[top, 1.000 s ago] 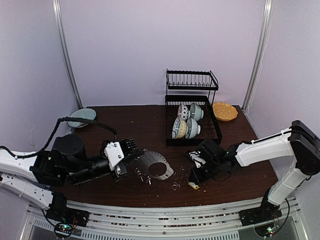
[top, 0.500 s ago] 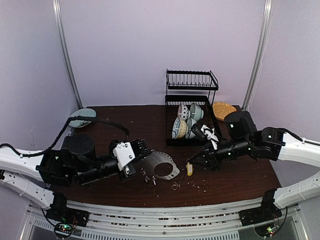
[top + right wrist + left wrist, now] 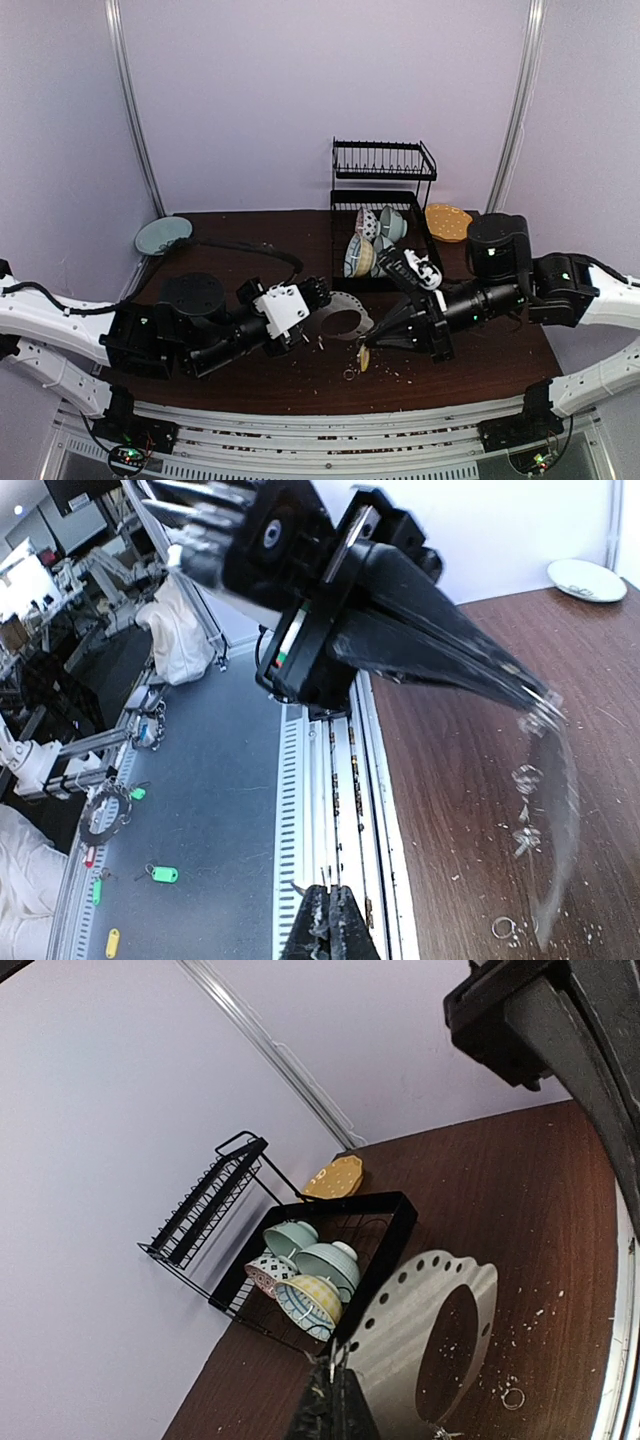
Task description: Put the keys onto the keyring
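My left gripper (image 3: 321,297) is shut on the left rim of the keyring (image 3: 352,322), a wide grey hoop held off the table and tilted. In the left wrist view the keyring (image 3: 420,1320) fans out from my shut fingertips (image 3: 340,1405). My right gripper (image 3: 370,344) is shut on the keys; the yellow tag (image 3: 364,357) hangs from its tip, just below the hoop's right edge. In the right wrist view my gripper (image 3: 330,905) is shut, the keys are hidden, and the keyring (image 3: 560,820) shows as a blurred arc with small rings (image 3: 526,778) dangling.
A black dish rack (image 3: 383,165) with several bowls stands at the back, a yellow plate (image 3: 449,222) to its right. A blue-green plate (image 3: 163,235) lies at the far left. A tiny loose ring (image 3: 350,374) and crumbs lie under the grippers.
The right gripper lifted the keys off the table and carried them left to the hoop. The left arm moved right and raised the keyring.
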You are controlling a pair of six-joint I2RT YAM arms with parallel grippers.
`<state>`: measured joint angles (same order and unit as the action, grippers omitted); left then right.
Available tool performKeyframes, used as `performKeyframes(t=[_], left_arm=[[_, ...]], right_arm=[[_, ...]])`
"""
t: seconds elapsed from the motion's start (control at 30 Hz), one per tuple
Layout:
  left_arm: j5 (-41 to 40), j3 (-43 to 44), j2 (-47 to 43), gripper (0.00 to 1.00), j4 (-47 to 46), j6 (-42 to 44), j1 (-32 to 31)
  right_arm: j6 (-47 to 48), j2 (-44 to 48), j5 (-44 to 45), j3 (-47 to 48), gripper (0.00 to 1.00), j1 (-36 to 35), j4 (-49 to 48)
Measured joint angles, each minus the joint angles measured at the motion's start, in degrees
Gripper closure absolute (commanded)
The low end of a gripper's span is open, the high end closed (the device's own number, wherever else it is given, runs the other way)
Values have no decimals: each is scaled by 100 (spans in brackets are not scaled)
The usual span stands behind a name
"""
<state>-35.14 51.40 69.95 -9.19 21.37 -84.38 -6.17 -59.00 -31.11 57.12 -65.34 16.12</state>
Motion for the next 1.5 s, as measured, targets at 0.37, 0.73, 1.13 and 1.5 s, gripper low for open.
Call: performKeyframes(t=[0.37,0.73,1.13,1.5], left_arm=[[-11,0,50,100,-426,299,-70],[92,0,31,100,-542,299,-70],[129,0,11,100,-553,299,-70],[153,0,11,100,-553,299,-70]], right_arm=[[-24,-772,1530,313,100,-404,-938],[-15,-590,2621,87,100,-407,-1530],[131,-470,2380,-136,100,-407,-1856],[133,-601,2441,-136,100,-407,-2013]])
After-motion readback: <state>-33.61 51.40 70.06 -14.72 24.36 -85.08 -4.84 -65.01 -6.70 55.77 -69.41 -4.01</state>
